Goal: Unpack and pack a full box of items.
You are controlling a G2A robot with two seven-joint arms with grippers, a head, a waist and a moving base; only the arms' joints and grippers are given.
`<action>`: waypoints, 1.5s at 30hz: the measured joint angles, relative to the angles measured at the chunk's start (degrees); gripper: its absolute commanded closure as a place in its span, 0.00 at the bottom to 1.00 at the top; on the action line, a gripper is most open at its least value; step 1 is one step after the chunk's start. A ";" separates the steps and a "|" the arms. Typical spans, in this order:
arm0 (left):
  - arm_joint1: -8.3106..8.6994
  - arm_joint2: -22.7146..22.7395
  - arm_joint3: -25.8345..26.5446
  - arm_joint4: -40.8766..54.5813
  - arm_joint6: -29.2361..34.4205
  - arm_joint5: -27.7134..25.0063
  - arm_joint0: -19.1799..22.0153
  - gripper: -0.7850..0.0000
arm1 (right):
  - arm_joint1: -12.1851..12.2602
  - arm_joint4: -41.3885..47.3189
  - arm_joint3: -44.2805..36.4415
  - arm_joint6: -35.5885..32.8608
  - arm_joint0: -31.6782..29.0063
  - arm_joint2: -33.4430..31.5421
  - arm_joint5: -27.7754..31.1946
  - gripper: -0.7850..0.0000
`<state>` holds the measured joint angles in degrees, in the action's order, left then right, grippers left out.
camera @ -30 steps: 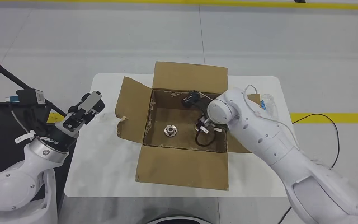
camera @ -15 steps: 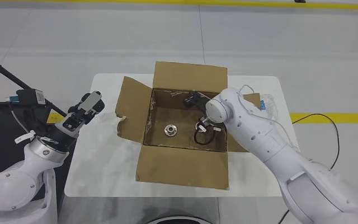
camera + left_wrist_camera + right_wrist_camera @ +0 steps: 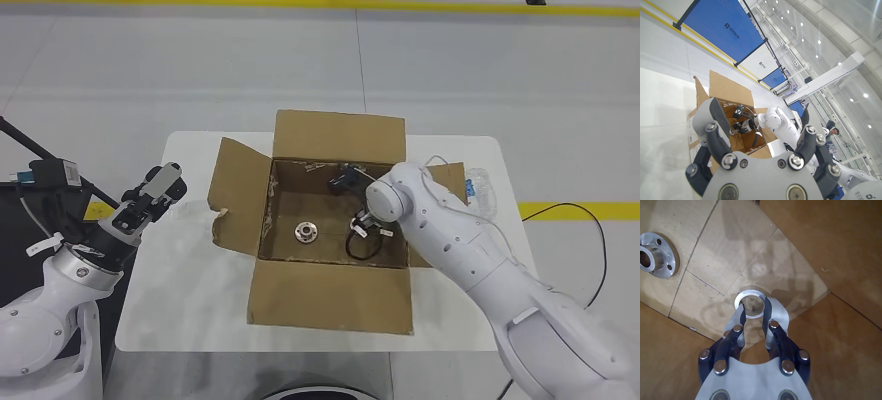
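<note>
We judged the unpacking unfinished: the ring (image 3: 750, 293) and a flanged fitting (image 3: 658, 256) lay on the floor of the box (image 3: 330, 300). Our right gripper (image 3: 755, 306) was at the ring, though we could not tell whether it gripped. Our left gripper (image 3: 760, 106) hung spread wide over the table (image 3: 180, 300). Repacking remained.

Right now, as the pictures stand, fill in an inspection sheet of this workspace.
Surface: white table, carrying an open cardboard box.
Job's things: flanged metal part and metal ring on the box floor, apart.
Clutter: clear bag with blue contents at the table's edge, on the right arm's side.
Grippers: left gripper open above the table beside the box; right gripper open inside the box, poised at the ring.
Cables: black cable looped by the right gripper; thin cable on the floor.
Surroundings: yellow floor line; black stand beside the table.
</note>
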<state>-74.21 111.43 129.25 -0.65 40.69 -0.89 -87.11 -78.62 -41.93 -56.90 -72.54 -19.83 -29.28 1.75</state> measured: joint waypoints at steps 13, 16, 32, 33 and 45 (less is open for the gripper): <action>0.00 0.00 0.00 0.00 0.00 0.00 0.00 0.00 | -0.59 0.17 0.26 0.85 -1.00 -1.55 2.09 0.60; 0.00 0.00 0.00 0.00 0.00 0.00 0.00 0.00 | -0.49 -0.10 -0.29 1.06 -1.27 -2.22 2.18 0.59; 0.00 0.00 0.00 0.00 0.00 0.00 0.00 0.00 | 1.61 -6.34 -8.55 -0.63 -5.13 -6.75 -2.32 0.59; 0.00 0.00 0.00 0.00 0.00 0.00 0.00 0.00 | 1.74 -7.06 -8.90 -1.05 -5.50 -6.91 -2.75 0.59; 0.00 0.00 0.00 0.00 0.00 0.00 0.00 0.00 | 1.15 -9.52 -8.58 -0.38 -6.91 -7.19 -4.50 0.60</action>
<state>-74.21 111.43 129.25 -0.65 40.69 -0.89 -87.11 -77.47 -51.45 -65.48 -72.92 -26.75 -36.47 -2.75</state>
